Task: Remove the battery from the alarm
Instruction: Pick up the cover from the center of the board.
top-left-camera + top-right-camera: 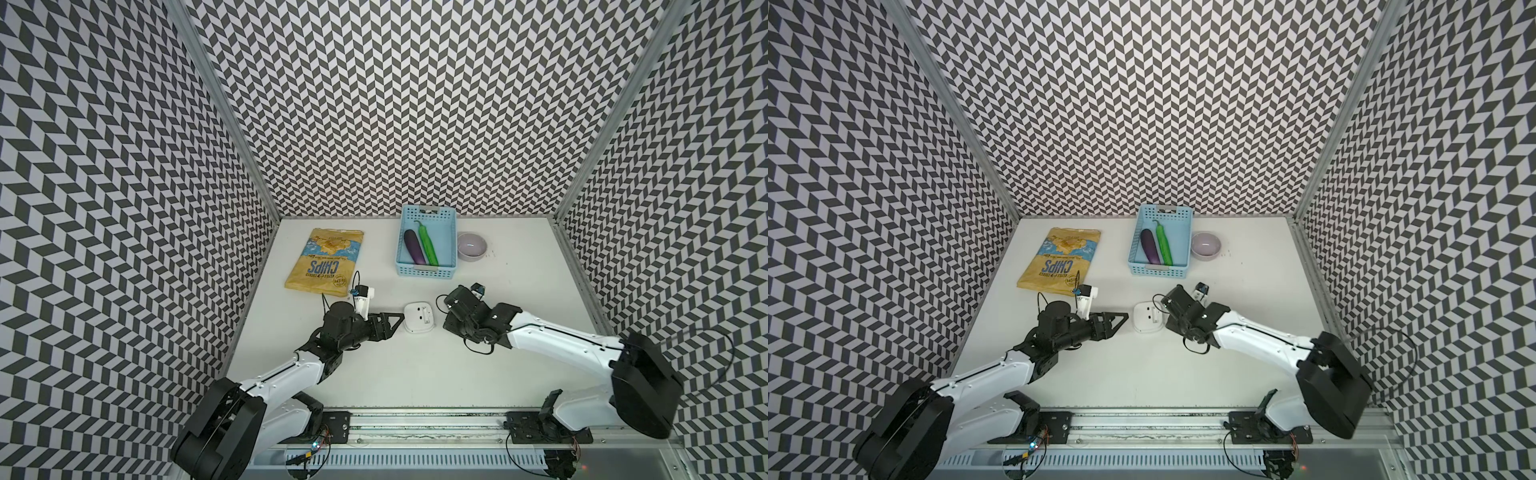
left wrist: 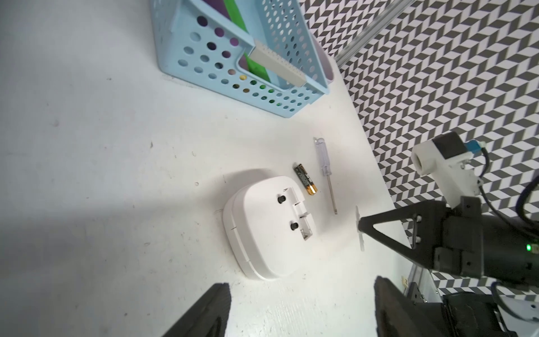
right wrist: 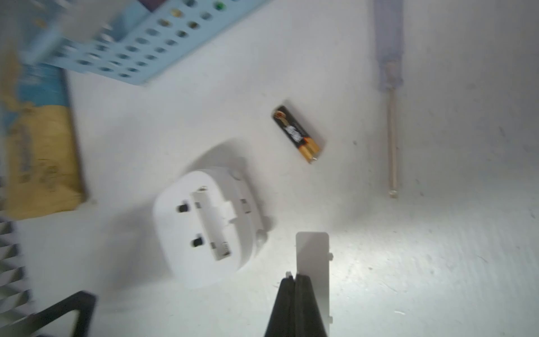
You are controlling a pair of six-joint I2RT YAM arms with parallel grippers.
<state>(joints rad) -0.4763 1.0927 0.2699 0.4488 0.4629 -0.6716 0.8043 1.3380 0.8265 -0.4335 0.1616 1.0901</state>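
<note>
Removal is judged done: the black, gold-ended cylindrical battery [image 2: 304, 182] is found just beside the white rounded-square alarm [image 1: 419, 318], lower centre of frame. A thin white cover [image 3: 312, 251] is pinched by the closed right gripper [image 3: 295, 280]; the left gripper [image 2: 300, 294] is spread, empty. Next, cover release is required. "CHIPS" is read on the yellow bag [image 1: 326, 262].

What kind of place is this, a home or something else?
Most likely a robot test booth: chevron-patterned walls enclose a white table, the left arm and right arm stand on a rail at its edge, and unrelated props, a chips bag and a blue basket, lie there.
</note>
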